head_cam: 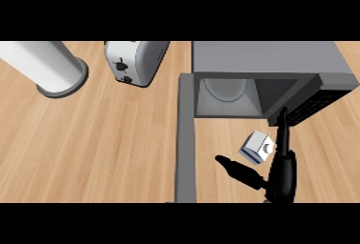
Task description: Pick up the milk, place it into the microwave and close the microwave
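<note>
Right hand (280,176) sits low in the head view, about 5 o'clock from centre, fingers straight and spread: long ones point up toward 12, thumb splays out toward 10. It's open and holds nothing. Milk (259,147), a small white-and-blue carton, lies on the counter (91,152) in the gap between thumb and long fingers, just beside the fingers at their 10 o'clock; can't tell if they touch it. Tips of the long fingers reach the front of the microwave (271,62) near its dark control panel (316,102). Microwave sits at 1 o'clock from centre, cavity open toward the camera, pale round turntable (226,89) visible inside. Its door (185,138) is swung fully open, seen edge-on as a grey strip running down toward 6. Toaster (135,61) sits at 11 o'clock; a white cylinder on a grey base (49,66) stands at 10 o'clock, well apart from the milk.
</note>
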Action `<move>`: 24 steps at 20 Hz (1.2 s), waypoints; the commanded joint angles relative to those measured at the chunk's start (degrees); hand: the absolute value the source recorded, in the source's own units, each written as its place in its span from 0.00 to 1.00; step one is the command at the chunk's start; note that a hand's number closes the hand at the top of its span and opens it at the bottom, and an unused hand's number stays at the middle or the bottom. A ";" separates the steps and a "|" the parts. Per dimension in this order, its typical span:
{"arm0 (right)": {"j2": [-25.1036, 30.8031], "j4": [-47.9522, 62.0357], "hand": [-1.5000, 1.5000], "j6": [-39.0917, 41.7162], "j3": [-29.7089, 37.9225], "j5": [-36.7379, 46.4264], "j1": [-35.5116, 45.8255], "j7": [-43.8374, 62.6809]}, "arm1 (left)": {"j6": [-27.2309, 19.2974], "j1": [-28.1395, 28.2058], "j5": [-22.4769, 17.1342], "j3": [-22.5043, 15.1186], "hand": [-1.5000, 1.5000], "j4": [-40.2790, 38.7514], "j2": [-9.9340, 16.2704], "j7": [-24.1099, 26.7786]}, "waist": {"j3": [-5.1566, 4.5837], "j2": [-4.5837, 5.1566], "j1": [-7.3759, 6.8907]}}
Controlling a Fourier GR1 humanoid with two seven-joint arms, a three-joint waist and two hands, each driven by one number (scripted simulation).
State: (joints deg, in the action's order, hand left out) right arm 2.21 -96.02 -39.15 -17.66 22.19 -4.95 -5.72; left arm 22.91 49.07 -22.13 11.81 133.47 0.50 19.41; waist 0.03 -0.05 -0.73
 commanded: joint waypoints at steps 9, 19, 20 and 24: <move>-1.26 17.56 0.00 -0.63 9.16 -7.62 2.64 -13.80 | 5.70 5.87 -2.31 2.45 0.00 -0.48 -0.48 5.14 | -0.01 -0.06 -0.14; -1.13 32.27 0.00 7.32 14.11 -14.54 6.79 -26.04 | 5.46 6.40 -6.95 5.94 0.00 3.18 -0.47 0.57 | 0.02 0.08 0.00; -2.06 36.55 0.00 7.65 14.98 -15.87 6.99 -30.26 | 6.01 0.36 -6.06 8.11 0.00 -3.09 1.12 1.71 | 0.02 0.16 0.23; 0.33 37.44 0.00 9.34 17.00 -16.40 7.81 -29.02 | 6.20 3.32 -5.26 6.26 0.00 -1.58 -0.48 2.31 | -0.02 0.00 0.21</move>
State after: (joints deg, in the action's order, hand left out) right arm 1.81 -60.36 -30.94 -1.42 6.09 3.19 -33.72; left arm 29.51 52.91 -27.15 17.93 131.90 0.28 22.19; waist 0.05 0.02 -0.72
